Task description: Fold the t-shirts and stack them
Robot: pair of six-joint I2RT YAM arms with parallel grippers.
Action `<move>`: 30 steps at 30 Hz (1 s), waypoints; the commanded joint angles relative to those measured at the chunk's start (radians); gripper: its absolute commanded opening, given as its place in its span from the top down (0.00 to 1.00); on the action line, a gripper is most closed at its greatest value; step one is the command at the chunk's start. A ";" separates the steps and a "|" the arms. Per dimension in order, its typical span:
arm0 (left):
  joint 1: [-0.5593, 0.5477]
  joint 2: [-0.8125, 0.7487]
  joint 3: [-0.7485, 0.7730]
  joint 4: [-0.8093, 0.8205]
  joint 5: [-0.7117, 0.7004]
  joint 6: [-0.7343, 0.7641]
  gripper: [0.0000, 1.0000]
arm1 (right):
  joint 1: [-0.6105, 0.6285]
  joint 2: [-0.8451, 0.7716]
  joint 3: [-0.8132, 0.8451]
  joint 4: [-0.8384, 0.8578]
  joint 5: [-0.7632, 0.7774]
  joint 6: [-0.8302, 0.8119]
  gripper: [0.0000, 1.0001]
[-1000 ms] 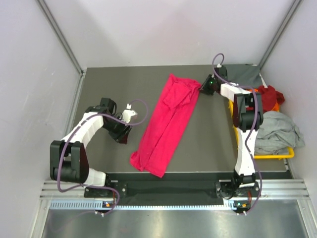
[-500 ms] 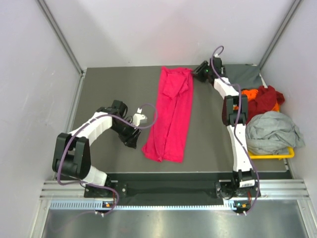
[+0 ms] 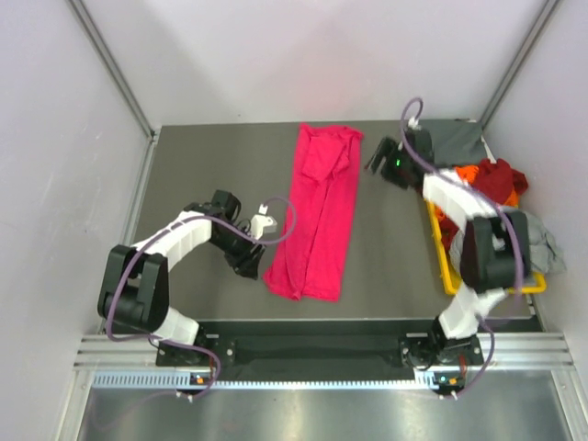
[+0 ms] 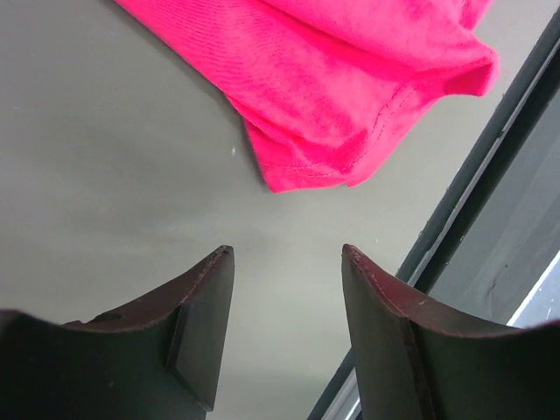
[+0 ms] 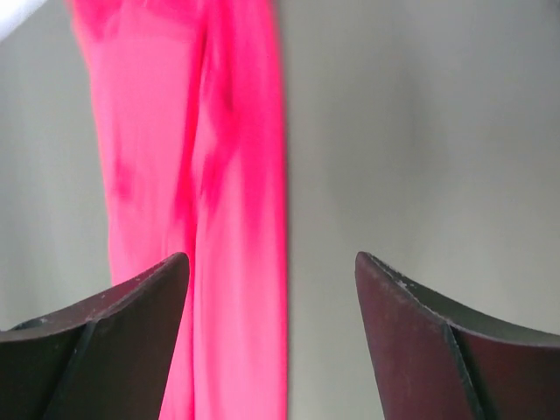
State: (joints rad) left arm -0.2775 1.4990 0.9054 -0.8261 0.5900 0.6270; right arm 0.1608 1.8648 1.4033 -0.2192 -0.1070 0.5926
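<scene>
- Magenta-pink t-shirt (image 3: pixel 320 207) lies flat on the grey table (image 3: pixel 193 165), folded into a long strip running from the far edge toward the near edge.
- Left gripper (image 4: pixel 284 254) hovers just beside the strip's near left corner, jaws parted, nothing between them.
- Right gripper (image 5: pixel 271 258) is near the strip's far right corner, jaws wide and empty.
- Dark grey t-shirt (image 3: pixel 457 142) lies at the table's far right corner.
- Orange t-shirt (image 3: pixel 467 173), dark red t-shirt (image 3: pixel 501 179) and light grey t-shirt (image 3: pixel 544 248) are heaped in the yellow bin (image 3: pixel 444 271).
</scene>
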 commanded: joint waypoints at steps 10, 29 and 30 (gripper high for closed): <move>-0.011 -0.212 -0.060 0.035 0.096 0.034 0.41 | 0.526 -0.615 -0.837 0.093 0.104 0.291 0.29; -0.188 -0.341 -0.124 0.144 0.081 0.116 0.49 | 0.580 -0.831 -1.081 -0.003 0.050 0.408 1.00; -0.263 -0.345 -0.137 0.180 0.023 0.099 0.49 | 0.538 -0.870 -1.086 -0.025 0.037 0.394 1.00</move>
State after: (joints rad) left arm -0.4347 1.1873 0.7994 -0.7635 0.6506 0.7017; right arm 0.7609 1.0702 0.3317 -0.1524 -0.0643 1.0149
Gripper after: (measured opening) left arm 0.513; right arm 0.005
